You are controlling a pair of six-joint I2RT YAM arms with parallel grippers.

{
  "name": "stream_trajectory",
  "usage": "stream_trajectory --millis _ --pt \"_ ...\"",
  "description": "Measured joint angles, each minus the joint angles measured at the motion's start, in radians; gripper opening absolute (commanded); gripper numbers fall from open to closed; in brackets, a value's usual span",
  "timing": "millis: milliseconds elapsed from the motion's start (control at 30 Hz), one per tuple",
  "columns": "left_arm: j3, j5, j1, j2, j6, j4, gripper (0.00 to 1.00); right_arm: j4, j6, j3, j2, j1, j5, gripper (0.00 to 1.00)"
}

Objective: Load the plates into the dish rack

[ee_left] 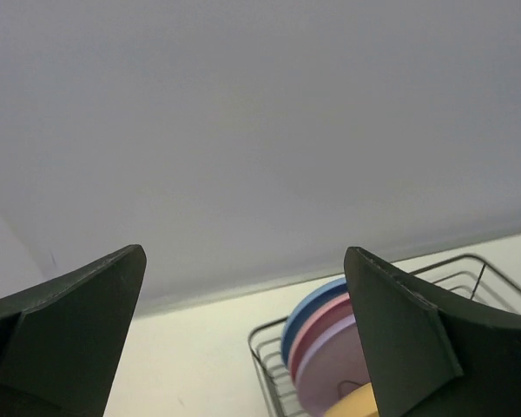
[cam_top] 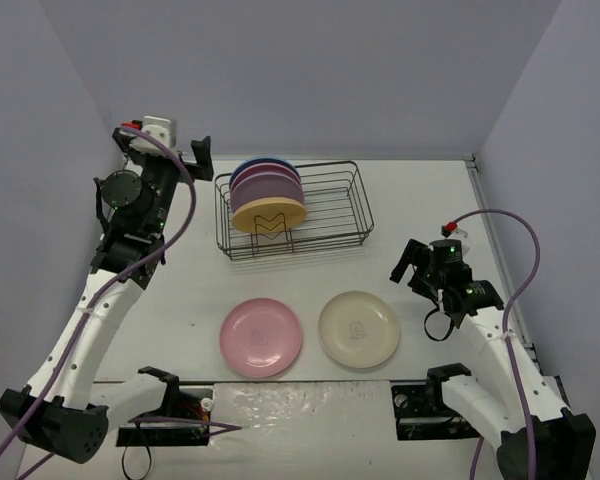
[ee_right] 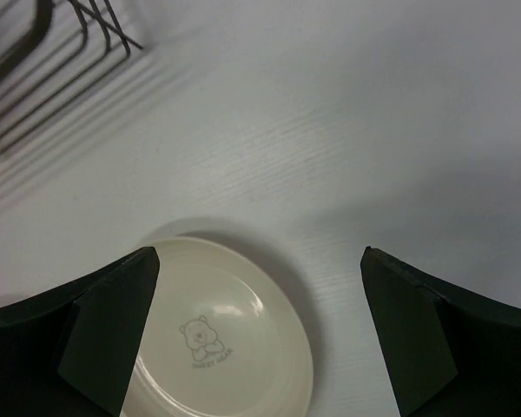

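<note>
Four plates [cam_top: 270, 190] stand on edge in the left end of the dish rack [cam_top: 330, 215]: blue, pink, purple, and yellow-orange in front. Two lie flat on the table [cam_top: 180, 300] towards the arm bases, the pink plate [cam_top: 261, 337] and just beside it the cream plate [cam_top: 358, 328]. We judge loading two-thirds done.

The left gripper [cam_top: 198, 155] hangs wide open and empty beside the rack's left end. The right gripper [cam_top: 410, 264], equally wide and empty, hovers near the cream plate. We think its next move is to take that plate by the rim.

We see a bear drawing on it, with lettering beneath too small to read.
</note>
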Motion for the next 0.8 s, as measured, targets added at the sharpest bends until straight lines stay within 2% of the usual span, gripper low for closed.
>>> stream_trajectory --millis 100,267,433,600,700,800 --pt "-0.061 -0.067 0.097 -0.024 -0.239 -0.053 0.97 -0.025 0.015 -0.058 0.024 0.0 -0.06 1.0" --pt "-0.148 -0.172 0.198 -0.033 -0.572 -0.306 0.97 -0.005 0.047 -0.127 0.076 0.001 -0.168 0.99" --pt "-0.29 -0.214 0.278 -0.053 -0.746 -0.434 0.97 0.065 0.096 -0.22 0.134 0.021 -0.235 0.98" --pt "-0.397 -0.264 0.304 -0.121 -0.799 -0.512 0.97 0.104 0.155 -0.251 0.167 0.108 -0.222 0.94" --pt "-0.402 -0.294 0.31 -0.15 -0.814 -0.533 0.97 0.149 0.187 -0.248 0.199 0.164 -0.195 0.83" --pt "-0.412 -0.305 0.318 -0.184 -0.822 -0.531 0.97 0.196 0.208 -0.242 0.236 0.199 -0.182 0.57"
